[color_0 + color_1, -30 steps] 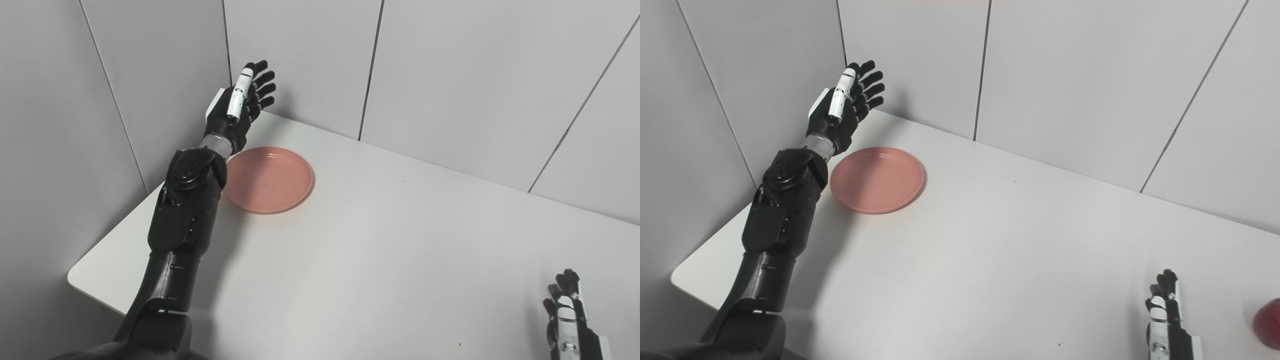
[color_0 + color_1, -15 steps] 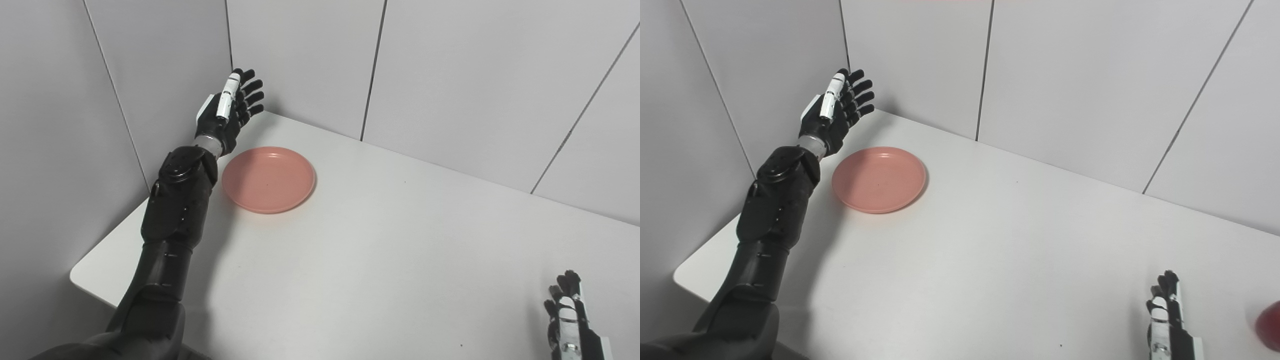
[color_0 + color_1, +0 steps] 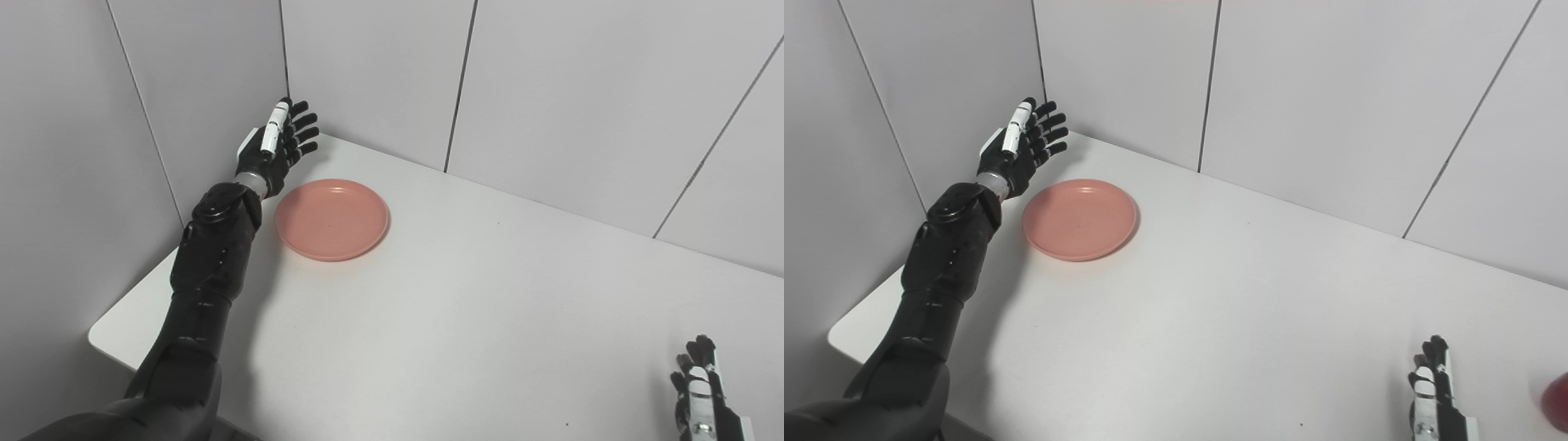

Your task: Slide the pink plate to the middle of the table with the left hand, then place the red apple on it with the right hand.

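The robot's left hand [image 3: 274,150], fingers spread and holding nothing, has dropped lower over the past second and now hangs beside the far-left rim of the pink plate [image 3: 331,218], which sits unmoved near the back left corner of the white table [image 3: 465,318]. That suggests the hand is settling in behind the plate to push it toward the middle. The right hand [image 3: 1434,392] waits empty, fingers extended, at the near right edge, close to the red apple [image 3: 1557,402].

head pair | high, angled down | near | both share table [image 3: 465,318]
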Robot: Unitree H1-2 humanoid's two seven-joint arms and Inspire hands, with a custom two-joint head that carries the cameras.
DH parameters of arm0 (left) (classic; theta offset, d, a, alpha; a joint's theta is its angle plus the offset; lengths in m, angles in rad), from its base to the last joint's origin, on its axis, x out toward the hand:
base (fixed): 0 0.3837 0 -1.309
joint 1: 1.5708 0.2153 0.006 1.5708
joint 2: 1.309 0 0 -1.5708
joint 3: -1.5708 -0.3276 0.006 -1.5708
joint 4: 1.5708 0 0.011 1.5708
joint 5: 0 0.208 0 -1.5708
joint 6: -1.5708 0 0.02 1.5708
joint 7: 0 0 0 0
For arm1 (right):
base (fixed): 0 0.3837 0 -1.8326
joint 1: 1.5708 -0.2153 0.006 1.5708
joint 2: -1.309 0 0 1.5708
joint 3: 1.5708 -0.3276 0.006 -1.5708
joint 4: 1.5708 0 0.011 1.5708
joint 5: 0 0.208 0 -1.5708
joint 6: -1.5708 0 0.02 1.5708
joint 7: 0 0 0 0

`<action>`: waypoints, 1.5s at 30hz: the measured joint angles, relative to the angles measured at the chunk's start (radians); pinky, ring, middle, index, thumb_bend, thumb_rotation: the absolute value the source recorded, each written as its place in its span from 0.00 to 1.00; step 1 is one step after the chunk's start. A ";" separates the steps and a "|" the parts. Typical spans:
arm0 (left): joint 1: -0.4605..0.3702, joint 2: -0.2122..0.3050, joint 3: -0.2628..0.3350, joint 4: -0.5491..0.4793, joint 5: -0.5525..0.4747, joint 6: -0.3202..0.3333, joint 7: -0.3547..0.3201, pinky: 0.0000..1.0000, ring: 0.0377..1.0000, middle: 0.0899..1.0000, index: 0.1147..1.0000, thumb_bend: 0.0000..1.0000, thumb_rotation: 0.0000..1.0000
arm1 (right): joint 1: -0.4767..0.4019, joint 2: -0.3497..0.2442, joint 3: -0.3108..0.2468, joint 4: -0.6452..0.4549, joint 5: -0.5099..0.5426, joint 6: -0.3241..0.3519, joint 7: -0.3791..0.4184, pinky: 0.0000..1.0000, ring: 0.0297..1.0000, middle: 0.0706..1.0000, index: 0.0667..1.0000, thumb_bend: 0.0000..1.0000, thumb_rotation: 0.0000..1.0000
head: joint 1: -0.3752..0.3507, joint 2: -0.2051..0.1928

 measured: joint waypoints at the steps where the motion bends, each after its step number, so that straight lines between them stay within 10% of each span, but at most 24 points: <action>1: 0.000 0.001 0.000 0.005 0.000 0.000 0.000 0.86 0.86 0.85 0.83 0.31 1.00 | 0.000 0.000 0.000 0.000 0.000 0.000 0.000 1.00 1.00 1.00 1.00 0.00 1.00 | 0.002 -0.002; 45: -0.016 0.060 0.061 0.204 -0.021 -0.080 -0.049 0.87 0.87 0.86 0.84 0.30 1.00 | -0.001 -0.013 -0.008 -0.022 0.011 0.039 0.011 1.00 1.00 1.00 1.00 0.00 1.00 | 0.025 0.006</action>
